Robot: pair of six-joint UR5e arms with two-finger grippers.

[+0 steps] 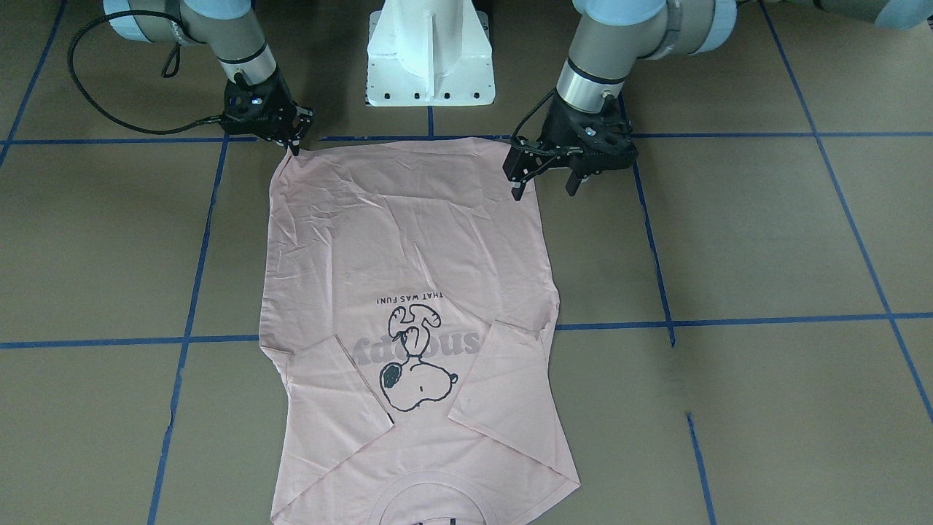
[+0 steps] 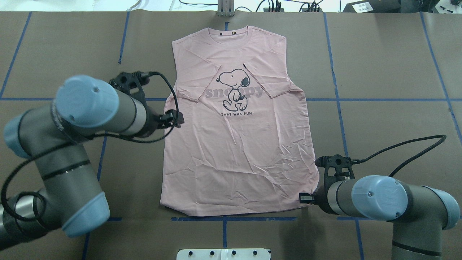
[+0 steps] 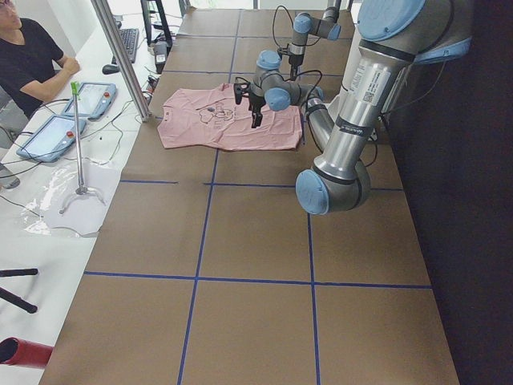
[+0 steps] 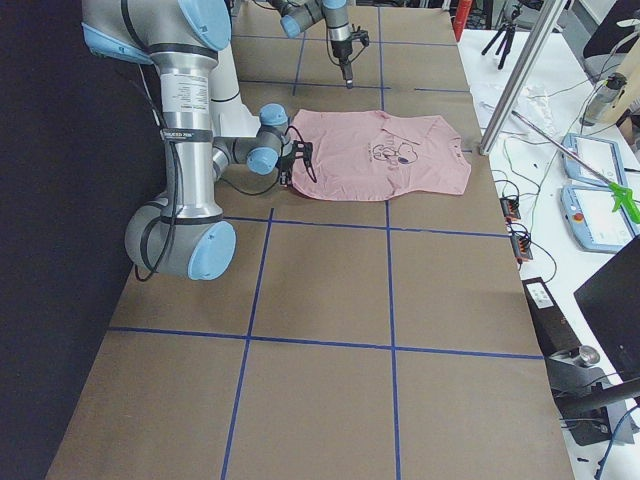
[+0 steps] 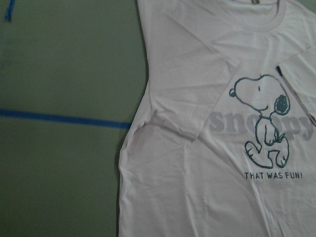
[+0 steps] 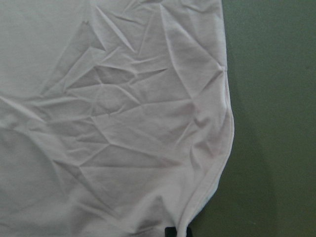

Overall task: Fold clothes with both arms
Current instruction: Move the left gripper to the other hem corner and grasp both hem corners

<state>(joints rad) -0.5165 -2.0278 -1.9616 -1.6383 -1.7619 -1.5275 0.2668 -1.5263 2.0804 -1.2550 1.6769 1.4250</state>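
The pale pink T-shirt (image 2: 238, 155) lies flat, print up, with both sleeves folded in over the chest (image 1: 408, 240). Its collar is on the far side from the robot. My left gripper (image 1: 544, 191) hangs open above the shirt's left edge (image 2: 177, 118) and holds nothing. The left wrist view looks down from a height on the Snoopy print (image 5: 261, 123), with no fingers in it. My right gripper (image 1: 295, 146) is down at the near right hem corner (image 2: 303, 198), shut on it. A black fingertip (image 6: 170, 232) shows where the hem edge ends.
The white pedestal base (image 1: 430, 58) stands just behind the hem. Blue tape lines (image 1: 656, 321) cross the brown table. A seated person (image 3: 32, 56), tablets (image 3: 88, 100) and a metal post (image 3: 120, 56) are past the collar end.
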